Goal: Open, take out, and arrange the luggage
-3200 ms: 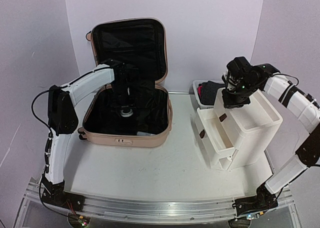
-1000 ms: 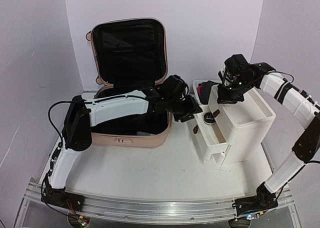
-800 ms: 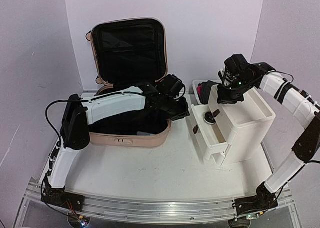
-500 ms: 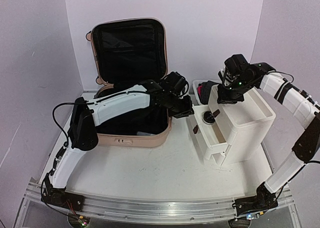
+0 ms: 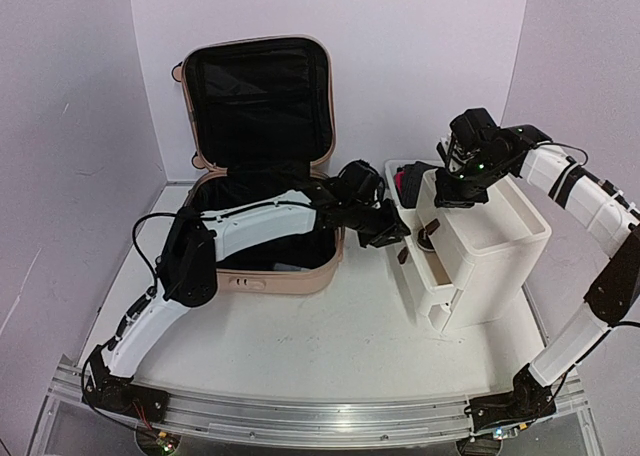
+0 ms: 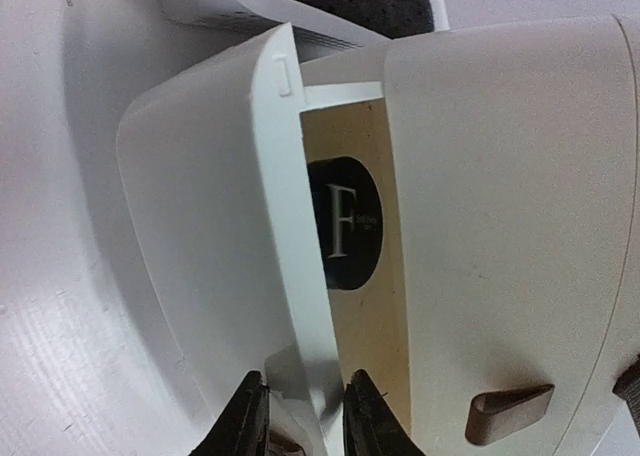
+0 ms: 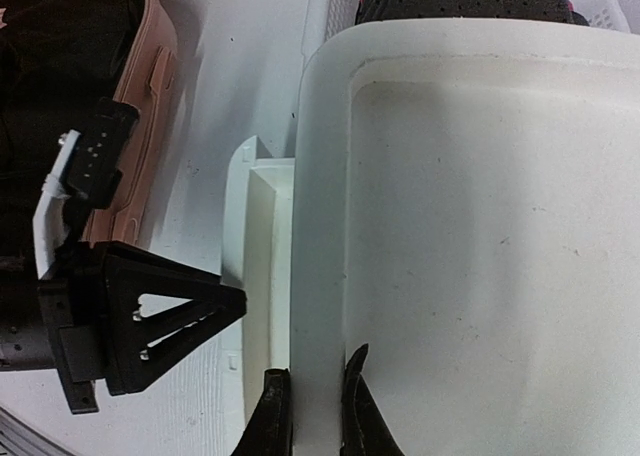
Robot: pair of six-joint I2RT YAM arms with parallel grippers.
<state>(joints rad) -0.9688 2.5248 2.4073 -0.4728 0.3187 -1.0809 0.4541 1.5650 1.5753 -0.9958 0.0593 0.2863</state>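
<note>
**Top external view.** White tabletop (image 5: 330, 356), closed in by plain pale lilac walls (image 5: 430, 46) at the back and both sides. The luggage (image 5: 280, 279) lies open at the far-left part of the tabletop. Its lid stands upright against the back wall and the black lining is exposed. A white drawer cabinet (image 5: 500, 236) stands at the right side, and a white mesh basket (image 5: 392, 176) holding dark and pink fabric sits just behind it. The left gripper (image 5: 385, 231) reaches across from the luggage to the front of the cabinet's pulled-out lower drawer (image 5: 410, 266). The right gripper (image 5: 452, 186) is on the cabinet's far-left top rim.

**Left wrist view.** The left gripper (image 6: 305, 421) is on the front wall of the lower drawer (image 6: 200, 226), one finger on each face. This view shows the drawer's contents. A black oval disc (image 6: 345, 221) lies on a tan floor and bears a large white letter "F". The smaller print beneath the letter is too fine to read. A brown tab pull (image 6: 505, 411) shows on the cabinet (image 6: 500, 176).

**Right wrist view.** The right gripper (image 7: 312, 411) is clamped on the raised rim of the cabinet (image 7: 480, 226), one finger inside the recessed top and one outside. Only this view shows the left gripper (image 7: 215, 306) from the side, black and pressed against the lower drawer (image 7: 260, 276). It also shows the pink shell of the luggage (image 7: 150, 86) along the left edge, apart from the cabinet. Perforated black fabric fills the basket (image 7: 600, 6).
</note>
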